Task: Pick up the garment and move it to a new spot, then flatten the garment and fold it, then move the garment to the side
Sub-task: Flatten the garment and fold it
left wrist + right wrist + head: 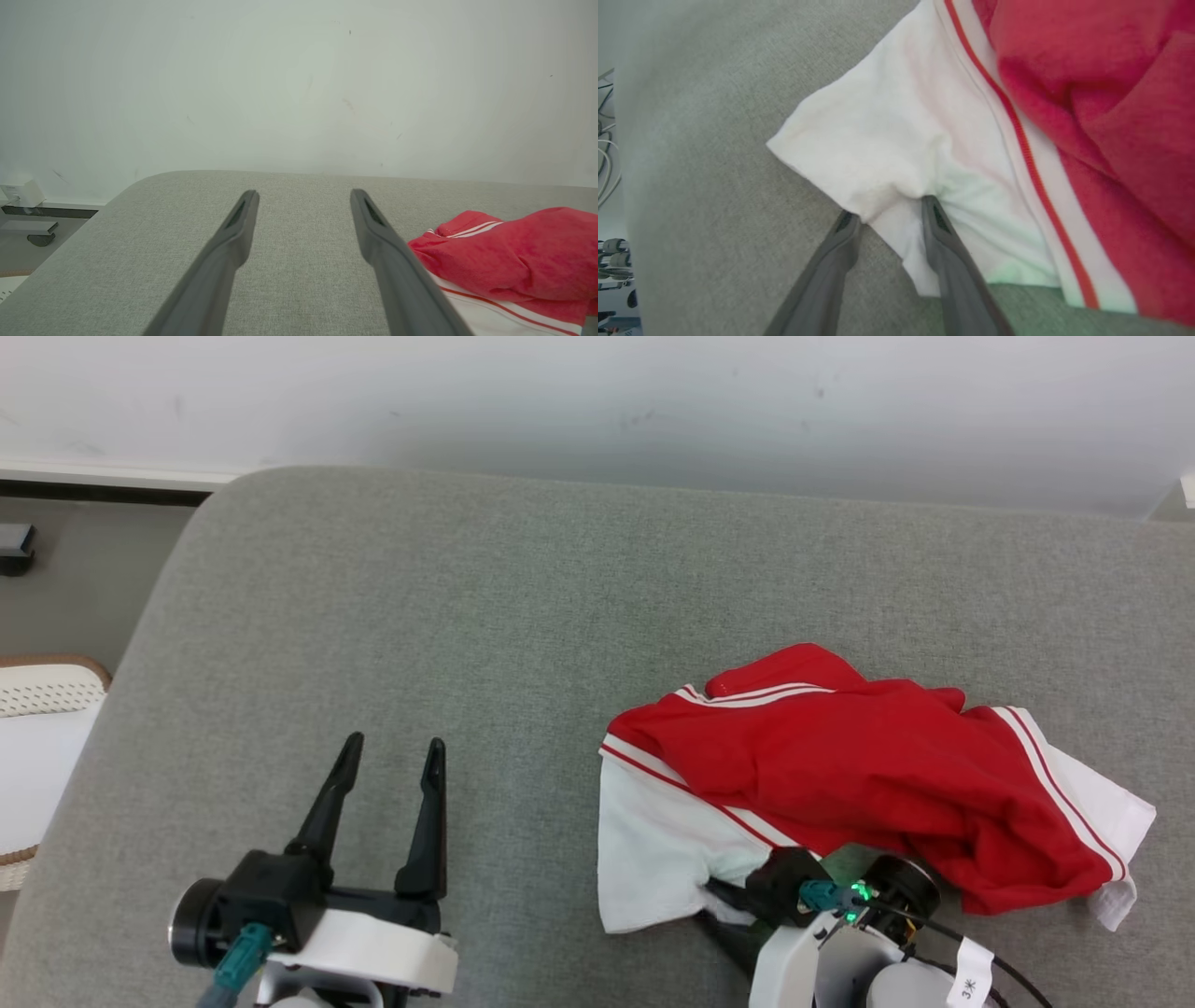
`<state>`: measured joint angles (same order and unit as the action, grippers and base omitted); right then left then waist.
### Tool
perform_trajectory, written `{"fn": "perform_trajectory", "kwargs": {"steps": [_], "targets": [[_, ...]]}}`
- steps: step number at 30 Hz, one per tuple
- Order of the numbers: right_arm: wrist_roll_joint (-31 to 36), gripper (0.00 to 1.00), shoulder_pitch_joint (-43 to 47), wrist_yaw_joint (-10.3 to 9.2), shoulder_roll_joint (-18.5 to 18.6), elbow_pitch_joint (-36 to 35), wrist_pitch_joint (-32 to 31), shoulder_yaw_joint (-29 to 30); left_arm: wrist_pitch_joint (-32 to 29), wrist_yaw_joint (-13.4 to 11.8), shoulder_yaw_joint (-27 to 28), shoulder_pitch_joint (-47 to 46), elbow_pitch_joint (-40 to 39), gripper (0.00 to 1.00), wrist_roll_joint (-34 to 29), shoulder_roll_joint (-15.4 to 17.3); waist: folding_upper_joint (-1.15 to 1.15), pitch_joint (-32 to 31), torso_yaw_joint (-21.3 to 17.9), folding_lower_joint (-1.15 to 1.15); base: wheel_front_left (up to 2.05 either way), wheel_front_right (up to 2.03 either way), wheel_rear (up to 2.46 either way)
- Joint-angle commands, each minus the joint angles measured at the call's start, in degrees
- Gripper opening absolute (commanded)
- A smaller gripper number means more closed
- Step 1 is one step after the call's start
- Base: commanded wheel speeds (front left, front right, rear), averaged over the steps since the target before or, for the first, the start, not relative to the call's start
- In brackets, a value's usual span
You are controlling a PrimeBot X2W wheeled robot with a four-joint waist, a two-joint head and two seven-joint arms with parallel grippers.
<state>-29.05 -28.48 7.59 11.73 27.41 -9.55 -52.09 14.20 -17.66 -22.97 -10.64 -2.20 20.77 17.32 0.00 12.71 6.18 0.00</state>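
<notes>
**Right gripper at the hem, garment not yet lifted**

- Garment (840,765): red sports top with white side panels and thin red-and-white piping. Lies in a crumpled heap on the right half of the grey upholstered cushion (467,616), near its front edge. Red cloth is bunched over itself. One white panel (653,840) is splayed flat toward the middle, and another white corner pokes out at the far right.
- Right gripper (887,210): at the near edge of the left white panel. In the right wrist view its two fingers straddle the hem. One tip lies on top of the cloth, the other at or under the edge, and the fabric puckers between them. A gap shows between the fingers. The pinch is not yet made.
- Left gripper (394,742): fingers spread apart, holding nothing, over bare cushion well to the left of the garment and not touching it.
- Progress, my reading: very early. The cloth rests fully on the cushion, so the first pick-up is not done.
- Left to do: lift and carry to a new spot, spread flat, fold, then shift aside. Plenty of bare cushion lies to the left and behind for the laying out.
</notes>
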Motion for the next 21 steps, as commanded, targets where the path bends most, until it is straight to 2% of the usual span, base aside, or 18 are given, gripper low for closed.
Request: {"fn": "perform_trajectory", "kwargs": {"steps": [1, 7, 13, 17, 21], "targets": [[-0.86, 0.00, 0.42, -0.17, -0.02, 2.06, -0.65, -1.77, 0.35, 0.12, 0.05, -0.34, 0.25, 1.00, -0.13, 0.08, 0.00, -0.08, -0.01, 0.00, 0.00, 0.00, 0.00], [-1.90, 0.00, -5.05, -0.17, -1.86, -2.86, 5.25, -2.33, 0.52, 0.17, 0.29, -0.06, 0.52, 1.00, 0.05, -0.10, 0.00, -0.77, -0.27, 0.00, 0.00, 0.00, 0.00], [-0.76, 0.00, -10.40, -0.17, -3.06, -11.58, 11.22, -0.51, 0.67, -0.19, 0.74, 0.64, 0.42, 1.00, 0.16, -0.01, 0.00, -1.51, -1.23, 0.00, 0.00, 0.00, 0.00], [0.86, 0.00, -13.71, -0.17, -2.80, -17.41, 14.74, 5.12, 0.77, -0.26, 0.85, 0.78, 0.19, 1.00, 0.11, 0.08, 0.00, -1.63, -1.86, 0.00, 0.00, 0.00, 0.00], [3.08, 0.00, -14.32, -0.17, -1.34, -21.64, 16.60, 14.68, 0.83, -0.43, 1.00, 1.10, -0.09, 1.00, 0.10, 0.21, 0.00, -1.57, -2.46, 0.00, 0.00, 0.00, 0.00]]}}
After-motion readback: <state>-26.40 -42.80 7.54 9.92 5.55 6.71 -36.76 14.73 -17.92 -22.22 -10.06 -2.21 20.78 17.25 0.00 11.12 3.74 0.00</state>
